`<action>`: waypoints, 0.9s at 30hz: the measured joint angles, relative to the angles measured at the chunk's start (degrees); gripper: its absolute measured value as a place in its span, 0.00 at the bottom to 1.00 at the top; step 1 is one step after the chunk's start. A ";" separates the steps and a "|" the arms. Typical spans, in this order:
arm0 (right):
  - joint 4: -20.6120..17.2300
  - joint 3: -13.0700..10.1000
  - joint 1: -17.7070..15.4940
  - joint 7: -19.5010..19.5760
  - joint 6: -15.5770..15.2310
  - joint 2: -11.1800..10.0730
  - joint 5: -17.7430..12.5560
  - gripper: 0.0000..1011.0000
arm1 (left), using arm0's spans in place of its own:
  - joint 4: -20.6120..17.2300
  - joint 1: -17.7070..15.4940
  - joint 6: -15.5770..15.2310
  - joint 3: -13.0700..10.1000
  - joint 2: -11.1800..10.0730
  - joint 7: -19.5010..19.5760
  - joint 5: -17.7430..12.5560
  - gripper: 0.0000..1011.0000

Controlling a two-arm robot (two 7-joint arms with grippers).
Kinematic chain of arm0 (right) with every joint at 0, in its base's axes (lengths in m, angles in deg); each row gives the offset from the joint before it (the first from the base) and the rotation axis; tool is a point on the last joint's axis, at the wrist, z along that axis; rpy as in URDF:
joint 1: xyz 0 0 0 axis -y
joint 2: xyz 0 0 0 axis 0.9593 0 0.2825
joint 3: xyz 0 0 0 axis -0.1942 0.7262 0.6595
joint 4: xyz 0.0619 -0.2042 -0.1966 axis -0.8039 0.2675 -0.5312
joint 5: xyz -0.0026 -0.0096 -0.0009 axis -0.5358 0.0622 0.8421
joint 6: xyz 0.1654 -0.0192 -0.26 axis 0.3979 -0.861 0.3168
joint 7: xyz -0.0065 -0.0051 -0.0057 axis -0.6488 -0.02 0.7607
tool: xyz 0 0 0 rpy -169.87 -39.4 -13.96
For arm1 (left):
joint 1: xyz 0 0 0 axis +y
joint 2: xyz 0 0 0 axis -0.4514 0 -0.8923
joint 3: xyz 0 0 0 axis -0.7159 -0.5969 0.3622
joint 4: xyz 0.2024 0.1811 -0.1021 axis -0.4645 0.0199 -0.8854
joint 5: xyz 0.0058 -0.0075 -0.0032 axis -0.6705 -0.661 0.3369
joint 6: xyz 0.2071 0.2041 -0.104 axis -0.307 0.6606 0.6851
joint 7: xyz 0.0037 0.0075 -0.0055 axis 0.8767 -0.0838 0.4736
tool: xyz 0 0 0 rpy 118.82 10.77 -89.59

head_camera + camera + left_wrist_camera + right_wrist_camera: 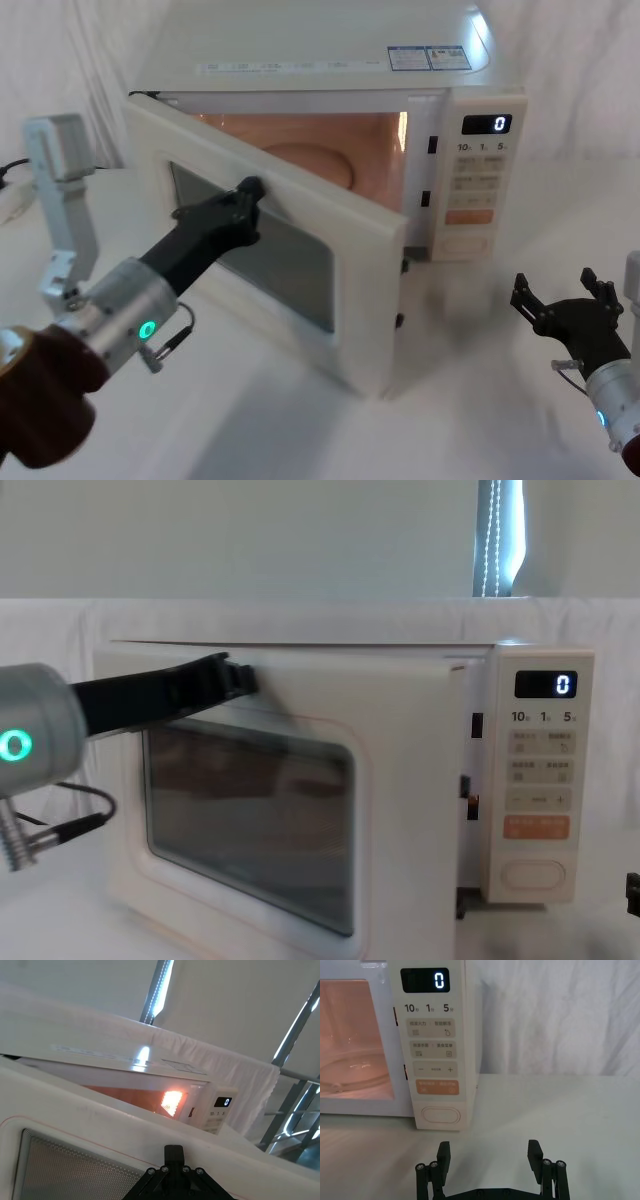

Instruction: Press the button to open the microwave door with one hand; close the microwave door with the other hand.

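Cream-white microwave (330, 60) reads "0" above "10, 1, 5" keys, its microwave door (290, 250) ajar under the left gripper (252, 190), grip unclear; right gripper (490, 1152) spread before the button (440, 1115).

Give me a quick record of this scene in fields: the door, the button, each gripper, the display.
microwave door: partly open, cavity lit inside
button: untouched, nothing on it
left gripper: against the door's outer face near its top edge
right gripper: open, off the table in front of the panel, clear of the microwave
display: reads 0
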 joint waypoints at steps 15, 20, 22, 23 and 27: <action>0.00 0.00 0.00 0.00 0.00 0.00 0.00 0.99 | 7.56 -8.28 0.12 -5.44 2.55 -3.13 -2.25 0.00; 0.00 0.00 0.00 0.00 0.00 0.00 0.00 0.99 | 9.80 -10.30 -0.04 -6.19 3.54 -4.05 -3.06 0.00; 0.00 0.00 0.00 0.00 0.00 0.00 0.00 0.99 | 10.84 -11.25 -0.16 -6.43 4.06 -4.57 -3.53 0.00; 0.00 0.00 0.00 0.00 0.00 0.00 0.00 0.99 | 11.10 -11.51 -0.18 -6.47 4.21 -4.71 -3.65 0.00; 0.00 0.00 0.00 0.00 0.00 0.00 0.00 0.99 | 12.92 -12.96 -0.45 -6.70 5.14 -5.47 -4.48 0.00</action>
